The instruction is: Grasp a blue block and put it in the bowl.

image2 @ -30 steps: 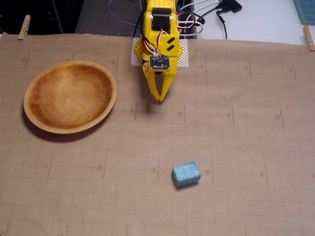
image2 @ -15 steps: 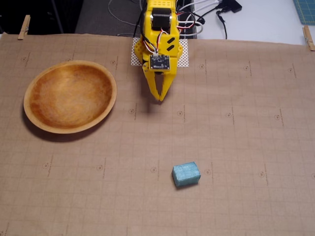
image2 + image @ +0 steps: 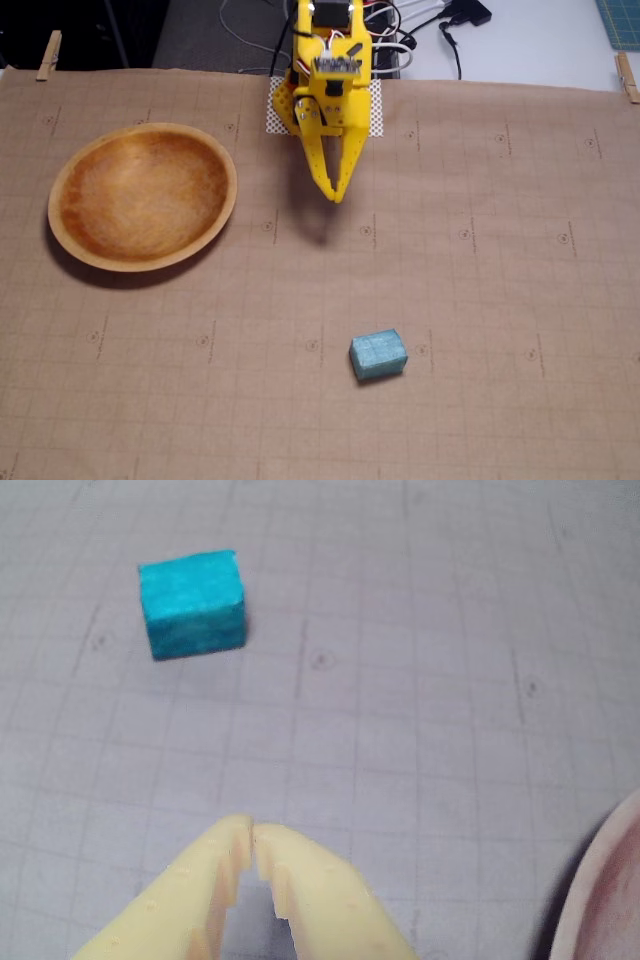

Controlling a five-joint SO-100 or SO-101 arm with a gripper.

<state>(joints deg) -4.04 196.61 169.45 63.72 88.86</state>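
Fixed view first: my hand hangs near the arm's base at the top middle of the surface, fingertips pressed together, clenched on nothing. The blue block lies flat on the surface well apart from the hand, toward the bottom of that view and a bit to the right of the fingertips. That offset is what my next move turns on, I judge: reach out forward, shade slightly right as the fixed view shows it, and spread the fingers before coming down.

The block's long axis runs roughly left-right in the fixed view, tilted a little with its right end higher in the picture. So the fingers would best close across the short sides, front to back; some wrist turn may be needed, though I can't tell how much.

Wrist view agrees: the hand is at the bottom with tips touching, the blue block up and left of it, with bare gridded paper between. Nothing stands in the way.

The bowl sits well off to the left in the fixed view, empty, clear of the reach path. Its rim just clips the lower right corner of the wrist view.

Clothespins and cables at the edges of the surface are out of reach of this move.
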